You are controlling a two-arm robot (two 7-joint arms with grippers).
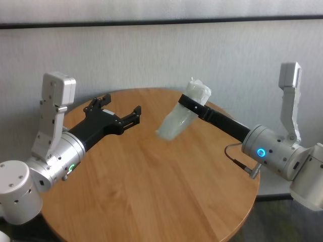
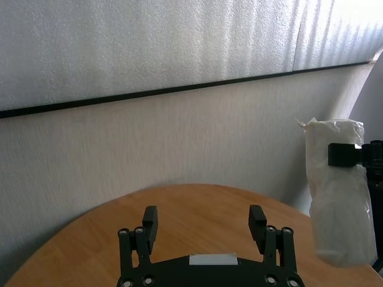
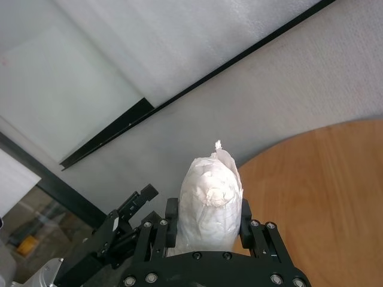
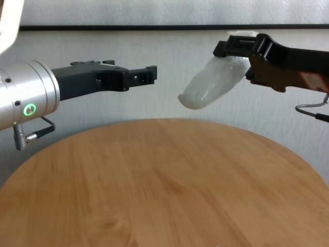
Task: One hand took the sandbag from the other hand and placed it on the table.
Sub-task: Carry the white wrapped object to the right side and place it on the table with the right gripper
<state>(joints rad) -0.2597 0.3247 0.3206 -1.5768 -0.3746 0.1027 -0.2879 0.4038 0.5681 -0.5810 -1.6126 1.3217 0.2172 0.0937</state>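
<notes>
I have the right gripper, the one on the blue-ringed wrist, clamped across the upper part of the sandbag. From the right wrist view its two fingers press on either side of the white pouch, whose crinkled tip sticks out past them. The bag hangs tilted, its free lower end pointing down and toward the left, and it is in the air above the far right part of the table, not touching the wood. In the chest view I see the sandbag clearly raised off the tabletop.

My left gripper, on the green-ringed wrist, is held out above the far left of the table with its fingers spread wide and nothing between them. In its own wrist view the two fingertips stand apart over bare wood, and the bag shows off to one side, near but not touching.
</notes>
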